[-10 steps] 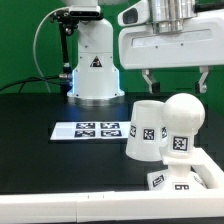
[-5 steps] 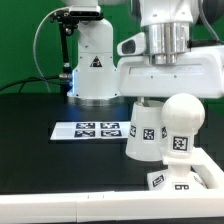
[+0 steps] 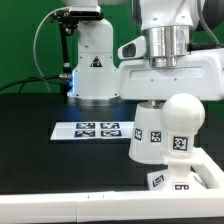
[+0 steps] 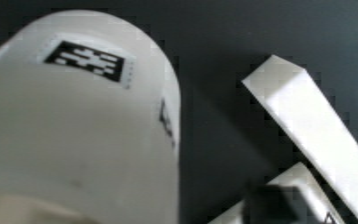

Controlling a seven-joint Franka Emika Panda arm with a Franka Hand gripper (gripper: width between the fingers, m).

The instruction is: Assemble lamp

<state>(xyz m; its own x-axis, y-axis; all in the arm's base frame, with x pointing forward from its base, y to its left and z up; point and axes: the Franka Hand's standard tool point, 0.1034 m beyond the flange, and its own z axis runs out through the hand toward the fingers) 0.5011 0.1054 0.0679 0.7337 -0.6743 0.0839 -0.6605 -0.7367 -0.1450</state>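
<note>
Two-finger gripper [image 3: 152,98] directly above matte white tapered cup-shaped shade [image 3: 149,133]; finger state cannot be told. Round-headed white bulb [image 3: 181,120] upright on flat white squarish base [image 3: 188,182], just beside shade.

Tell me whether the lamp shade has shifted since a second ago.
Yes, slightly. The shade has slid a little toward the exterior view's right, away from the marker board and closer to the bulb.

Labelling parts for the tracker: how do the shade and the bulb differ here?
The shade is a tapered cup standing on the table, wide end down; the bulb is round-headed and stands on the base. The shade sits directly under the pincer, whose tips are hidden; the bulb stands clear toward the exterior view's right. Both are matte white with square tags.
</note>
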